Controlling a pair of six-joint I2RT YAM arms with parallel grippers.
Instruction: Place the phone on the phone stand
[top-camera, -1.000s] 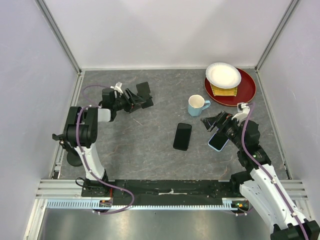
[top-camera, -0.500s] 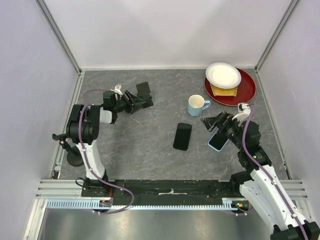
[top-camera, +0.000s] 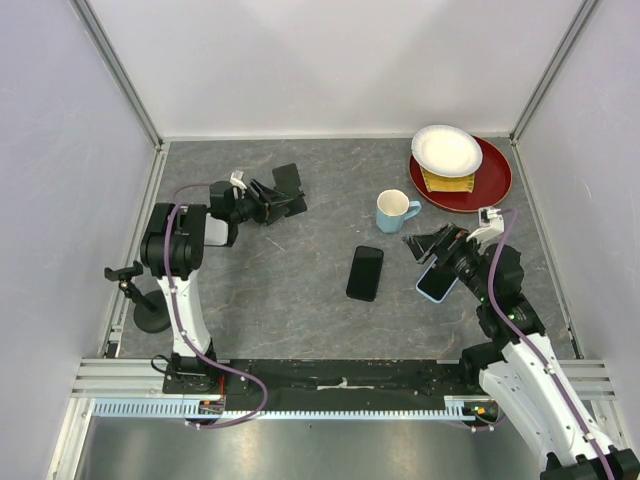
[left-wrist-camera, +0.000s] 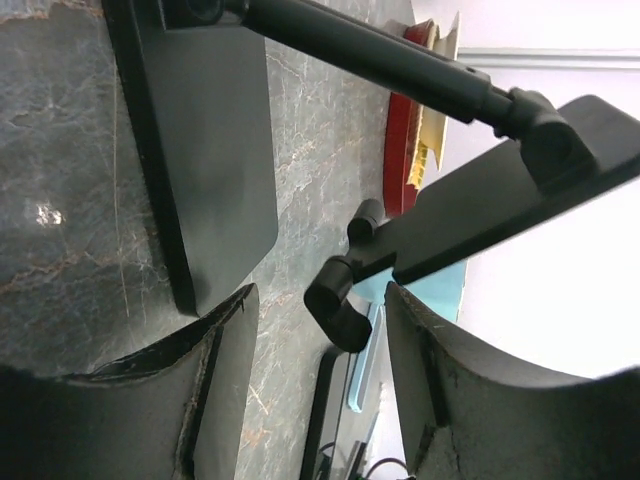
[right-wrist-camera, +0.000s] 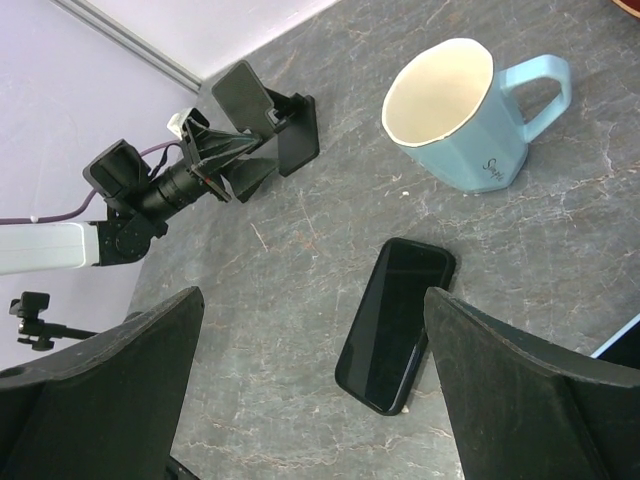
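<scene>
A black phone (top-camera: 366, 273) lies flat, screen up, mid-table; the right wrist view shows the phone (right-wrist-camera: 395, 325) just ahead of my right gripper (right-wrist-camera: 312, 300), which is wide open and holds nothing. That right gripper (top-camera: 425, 245) hovers right of the phone. The black phone stand (top-camera: 288, 190) sits at the back left. My left gripper (top-camera: 265, 202) is right against it, open. Up close, the stand's base plate (left-wrist-camera: 200, 150) and tilted cradle (left-wrist-camera: 520, 210) fill the left wrist view. The cradle's hooked lip (left-wrist-camera: 338, 300) sits between my fingers (left-wrist-camera: 215, 380), apparently untouched.
A second phone in a light blue case (top-camera: 437, 283) lies under my right wrist. A blue mug (top-camera: 395, 210) stands behind the black phone. A red plate (top-camera: 490, 185) with a white plate (top-camera: 446, 149) is at the back right. A small black clamp stand (top-camera: 135, 300) is at the far left.
My left gripper has edged closer to the phone stand and its jaws have narrowed around the stand's lip. The right arm and both phones have stayed put.
</scene>
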